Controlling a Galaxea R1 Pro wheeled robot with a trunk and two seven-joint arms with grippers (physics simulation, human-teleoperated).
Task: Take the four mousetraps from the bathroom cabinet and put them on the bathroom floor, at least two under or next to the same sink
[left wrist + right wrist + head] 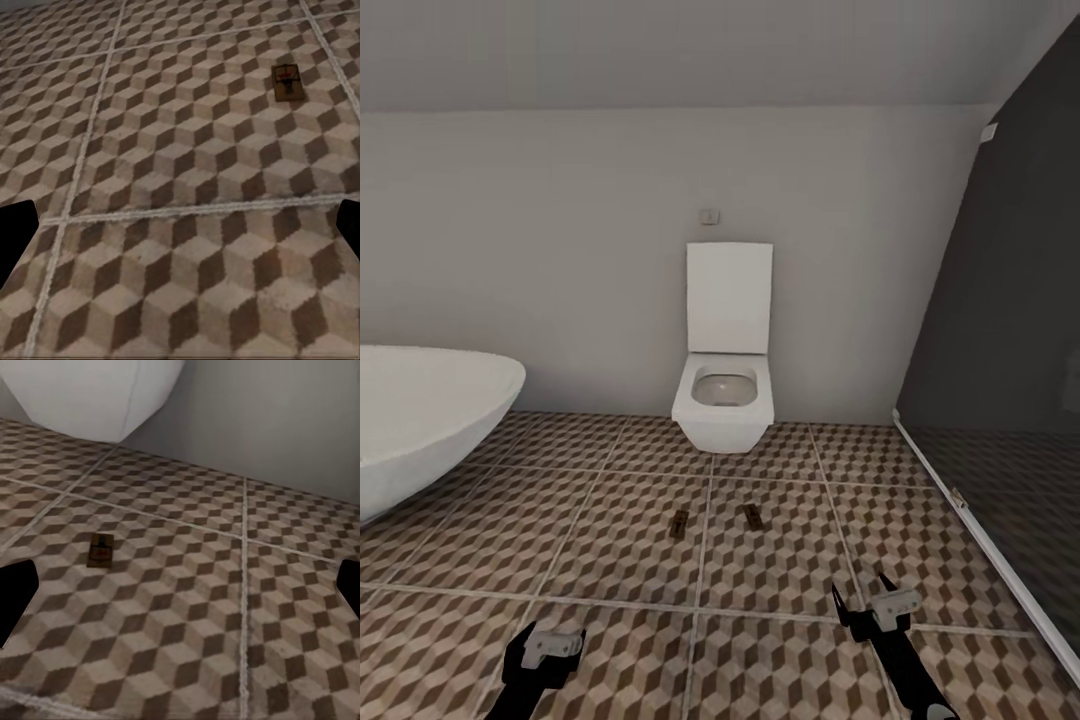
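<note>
both jaws gape empty, two mousetraps (716, 519) ahead on bathroom floor (610, 560).

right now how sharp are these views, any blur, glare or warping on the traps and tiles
Head view: wide-angle warp bows the walls; two mousetraps are small dark smudges on the bathroom floor, under even light, no glare. Left wrist view: one mousetrap is soft but readable. Right wrist view: one mousetrap is blurrier, tiles smeared nearby.

Head view was aimed forward and down at bathroom floor (610, 560); wrist views were held nearer, sharing its tiles.
</note>
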